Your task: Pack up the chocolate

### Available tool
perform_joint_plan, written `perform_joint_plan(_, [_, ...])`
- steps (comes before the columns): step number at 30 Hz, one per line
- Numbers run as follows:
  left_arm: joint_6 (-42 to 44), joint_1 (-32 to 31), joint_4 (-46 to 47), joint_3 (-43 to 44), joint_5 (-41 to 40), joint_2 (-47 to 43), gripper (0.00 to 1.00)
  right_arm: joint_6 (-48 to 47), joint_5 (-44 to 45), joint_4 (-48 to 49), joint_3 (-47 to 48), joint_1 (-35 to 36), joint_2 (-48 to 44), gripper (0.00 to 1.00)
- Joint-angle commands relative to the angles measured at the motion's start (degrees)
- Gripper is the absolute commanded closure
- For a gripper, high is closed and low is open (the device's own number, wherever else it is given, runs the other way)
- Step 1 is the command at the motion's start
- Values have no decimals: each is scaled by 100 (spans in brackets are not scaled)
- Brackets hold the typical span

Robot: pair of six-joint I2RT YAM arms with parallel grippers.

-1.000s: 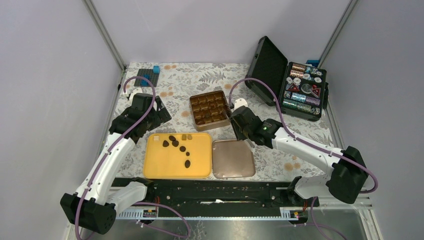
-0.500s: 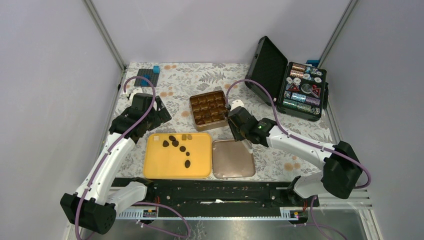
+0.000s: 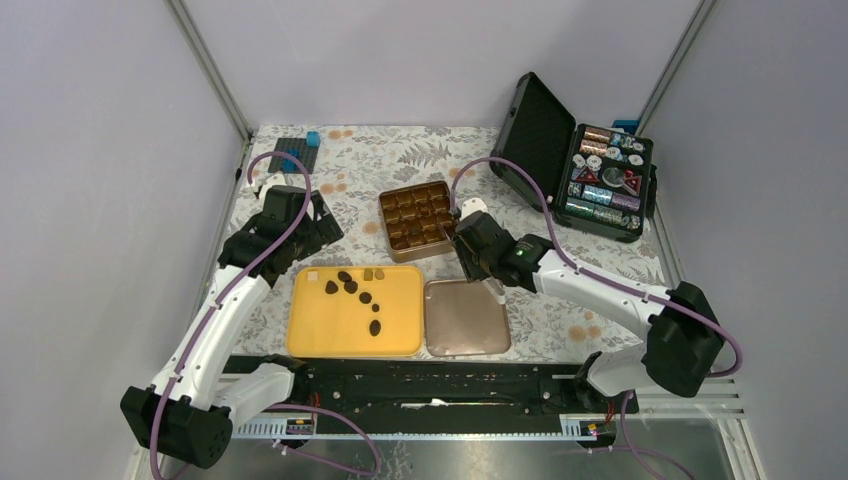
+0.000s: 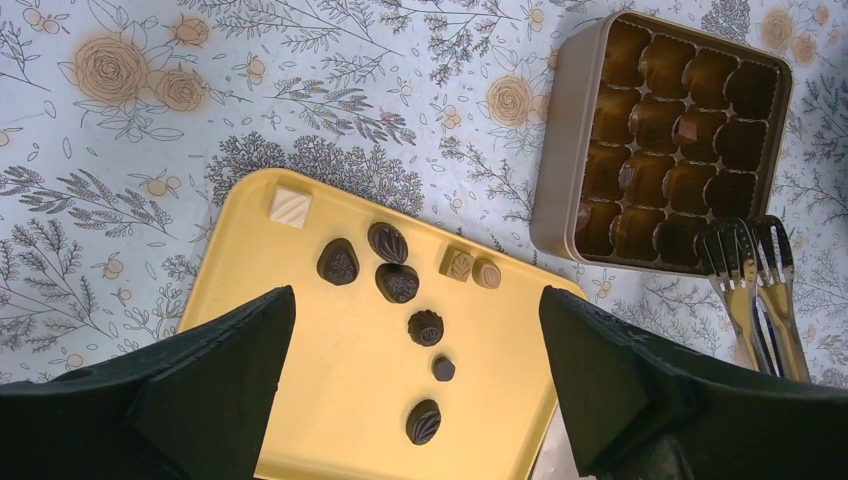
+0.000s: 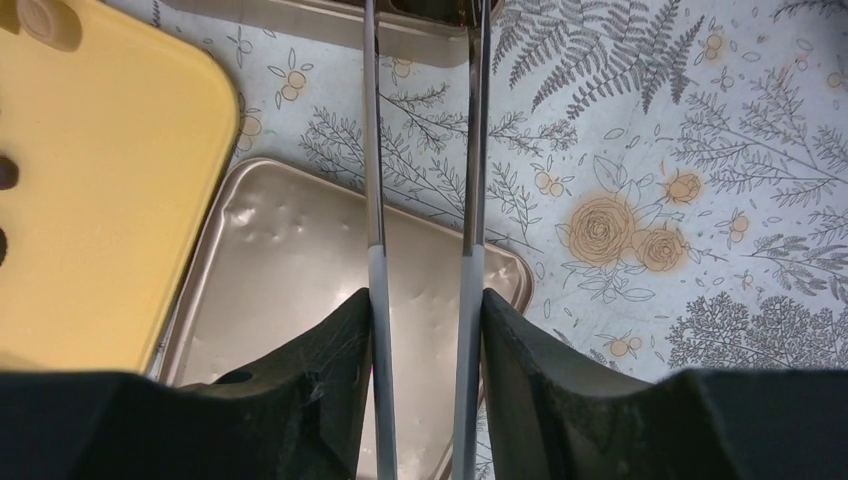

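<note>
Several dark chocolate pieces (image 3: 355, 290) and a few tan squares lie on a yellow tray (image 3: 395, 330); the left wrist view shows them too (image 4: 398, 282), on the tray (image 4: 330, 400). A brown compartment box (image 3: 418, 220) stands behind the tray and also shows in the left wrist view (image 4: 556, 200). My left gripper (image 3: 320, 235) hovers open and empty above the tray (image 4: 415, 300). My right gripper (image 3: 470, 255) is shut on metal tongs (image 5: 372, 180), between box and lid. The tongs' tips (image 4: 745, 265) are over the box's front right corner.
The box's bronze lid (image 3: 466, 318) lies flat right of the tray, under my right gripper (image 5: 290, 260). An open black case (image 3: 600, 175) of colourful items stands at the back right. A small dark plate with a blue block (image 3: 295, 152) sits at the back left.
My right gripper with the tongs has shifted slightly left, toward the box. The left arm and the chocolates have not moved.
</note>
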Motion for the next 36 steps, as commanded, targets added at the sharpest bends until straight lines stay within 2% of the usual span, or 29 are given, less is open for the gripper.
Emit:
perform_joint_plan(1, [74, 34, 248, 145, 11, -29, 1, -93, 27, 7, 432, -41, -441, 54])
perform_joint_plan(7, [27, 43, 248, 177, 5, -74, 1, -293, -402, -22, 350, -32, -1255, 58])
perform_joint_plan(14, [-33, 63, 361, 148, 173, 131, 1, -203, -416, -555, 381, 142, -1516, 67])
perform_joint_plan(17, [7, 77, 356, 226, 136, 192, 1, -2, -444, -575, 319, 517, -1551, 67])
perform_joint_plan(24, [-9, 131, 334, 337, 214, 197, 1, 597, -594, -213, 114, 1688, -1125, 68])
perform_joint_plan(32, [58, 205, 320, 284, 346, 162, 1, 887, -473, 314, -78, 2206, -596, 67])
perform_joint_plan(36, [185, 299, 320, 279, 294, 219, 1, 940, -493, 512, -177, 2346, -428, 63])
